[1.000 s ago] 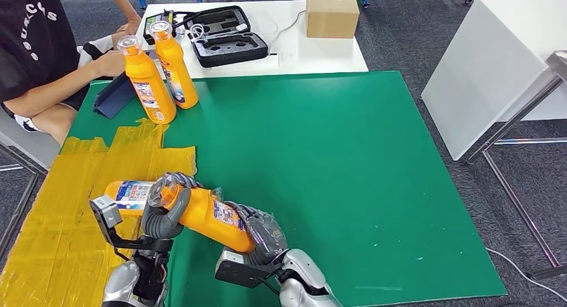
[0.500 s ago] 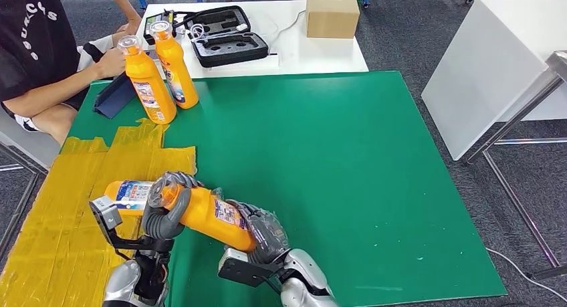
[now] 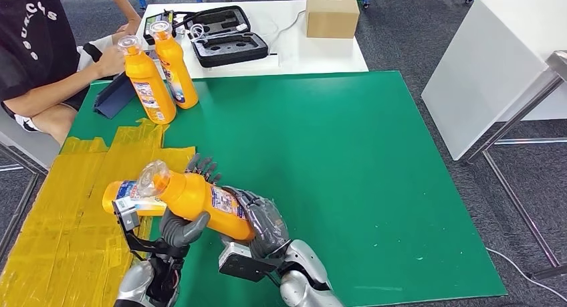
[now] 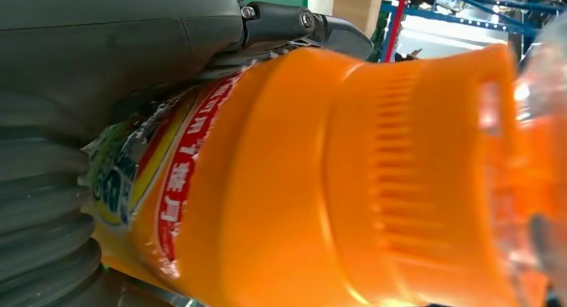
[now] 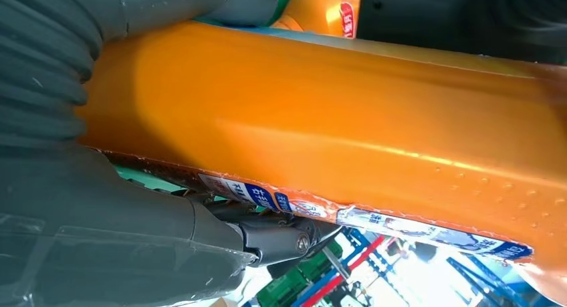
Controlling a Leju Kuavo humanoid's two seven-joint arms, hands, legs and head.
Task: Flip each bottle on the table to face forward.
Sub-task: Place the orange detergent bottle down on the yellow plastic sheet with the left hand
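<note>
Two hands grip one orange bottle (image 3: 200, 201) at table's seven o'clock: left hand (image 3: 182, 221) cradles its neck, right hand (image 3: 262, 220) wraps its base. Label text unreadable. Two upright bottles (image 3: 160, 69) stand at eleven o'clock.

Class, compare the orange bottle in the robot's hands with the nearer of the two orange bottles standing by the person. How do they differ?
The held bottle is tilted nearly on its side above the green mat; the standing bottle is upright on the mat. The right hand grips the held bottle's base end and the left hand cradles it from below; nothing touches the standing bottle. Both have orange bodies, printed labels and clear caps.
</note>
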